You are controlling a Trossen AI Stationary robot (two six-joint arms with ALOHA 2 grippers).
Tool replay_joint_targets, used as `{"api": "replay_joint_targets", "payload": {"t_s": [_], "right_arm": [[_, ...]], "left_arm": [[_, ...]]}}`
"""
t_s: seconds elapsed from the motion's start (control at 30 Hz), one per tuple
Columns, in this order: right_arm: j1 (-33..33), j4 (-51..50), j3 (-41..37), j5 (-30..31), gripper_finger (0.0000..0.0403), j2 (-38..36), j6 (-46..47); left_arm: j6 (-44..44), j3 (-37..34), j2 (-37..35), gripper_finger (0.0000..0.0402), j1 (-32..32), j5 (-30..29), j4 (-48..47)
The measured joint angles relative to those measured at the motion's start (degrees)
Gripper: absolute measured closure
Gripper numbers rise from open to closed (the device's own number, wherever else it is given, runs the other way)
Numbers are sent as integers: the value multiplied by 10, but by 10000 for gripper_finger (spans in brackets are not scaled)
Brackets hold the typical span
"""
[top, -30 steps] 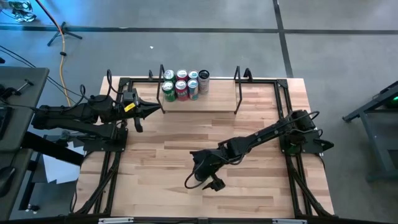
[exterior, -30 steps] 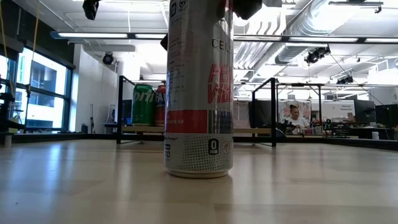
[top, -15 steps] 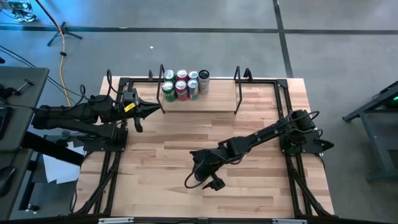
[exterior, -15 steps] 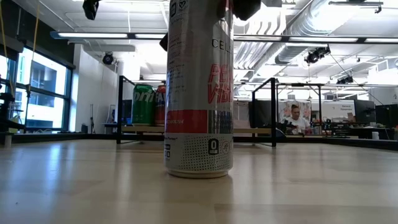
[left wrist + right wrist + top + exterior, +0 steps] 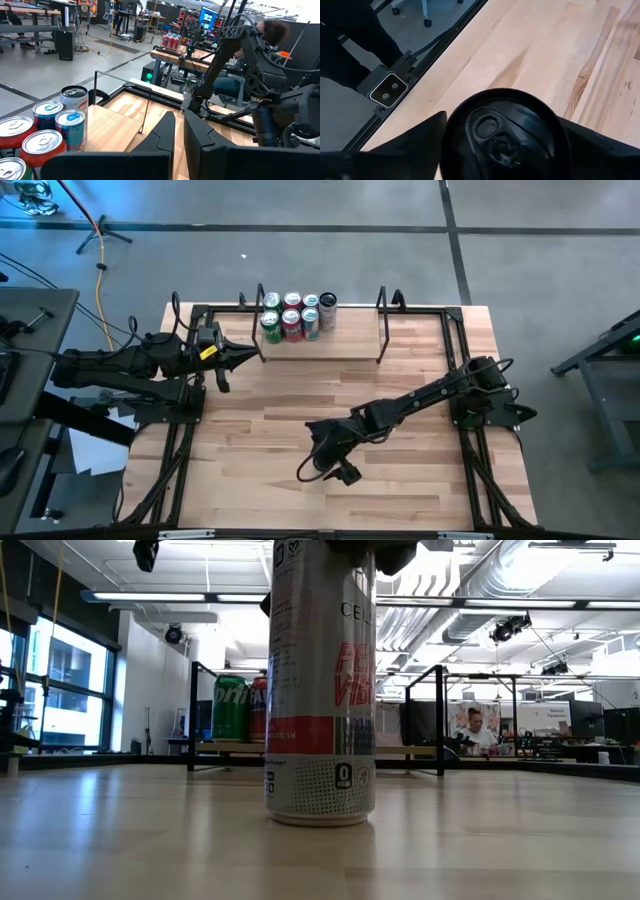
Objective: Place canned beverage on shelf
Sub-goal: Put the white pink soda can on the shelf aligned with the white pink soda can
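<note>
A tall silver can [image 5: 320,690] with red lettering stands upright on its base on the wooden table, near the middle toward the near edge. My right gripper [image 5: 326,464] is at its top, one finger on each side of the can's lid [image 5: 505,135]. The shelf [image 5: 340,348], a pale board between black wire uprights, lies at the far edge. Several cans [image 5: 293,318] stand on its left part. My left gripper [image 5: 256,356] hangs shut in the air by the shelf's left upright, holding nothing. My right gripper has the can's upper wall, just below the rim [image 5: 451,150], between its two fingers [image 5: 417,137], one on each opposite side. The fingers come slanting down from the table's right side. The can stands upright with its base [image 5: 320,815] on the table.
Black frame rails [image 5: 470,430] run along both sides of the table. Bare wood lies between the can and the shelf. The shelf's right part [image 5: 355,330] is bare. A person [image 5: 472,730] sits in the room beyond the table.
My right gripper's fingers have drawn in toward the can's top, narrowing their gap. The can has kept its place, upright on the table.
</note>
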Motion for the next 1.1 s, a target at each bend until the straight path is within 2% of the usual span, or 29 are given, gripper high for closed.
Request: {"api": "replay_joint_targets", "payload": {"t_s": [0.33,1.1], "right_arm": [[0,0,0,-1,153,0,-13],[0,0,0,0,149,0,-15]], "left_arm": [[0,0,0,398,0,0,0],[0,0,0,398,0,0,0]]}}
